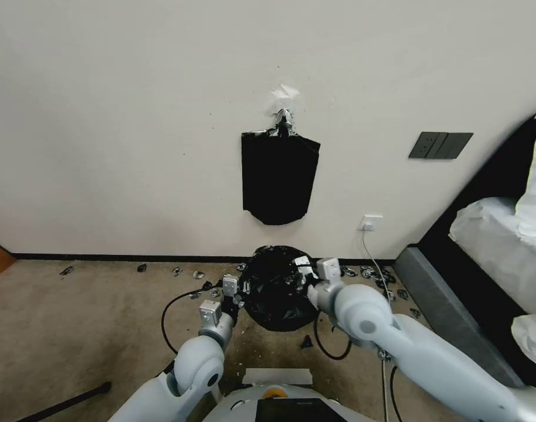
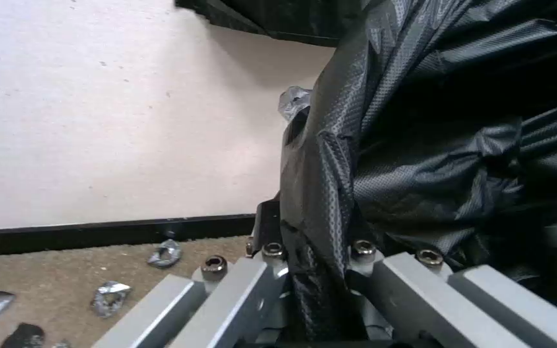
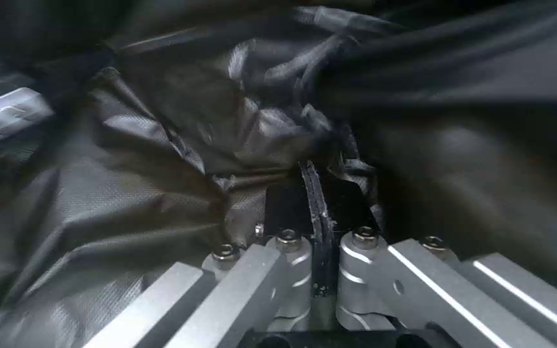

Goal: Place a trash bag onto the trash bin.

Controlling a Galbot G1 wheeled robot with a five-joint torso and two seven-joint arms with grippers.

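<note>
The trash bag [image 1: 274, 293] is glossy, crinkled black plastic, spread into a rounded bulge low over the carpet by the wall. My left gripper [image 1: 240, 292] is shut on the bag's left edge. In the left wrist view the film [image 2: 330, 193] runs pinched between that gripper's [image 2: 304, 232] fingers. My right gripper [image 1: 303, 272] is shut inside the bag. The right wrist view shows no bag between that gripper's fingers. The trash bin is hidden behind the bag.
A flat black bag pack [image 1: 278, 176] hangs from a silver clip [image 1: 283, 117] on the wall above. Foil scraps [image 1: 197, 274] litter the carpet along the baseboard. A bed [image 1: 491, 246] with a grey frame [image 1: 444, 316] stands right. A socket [image 1: 370, 223] feeds a white cable.
</note>
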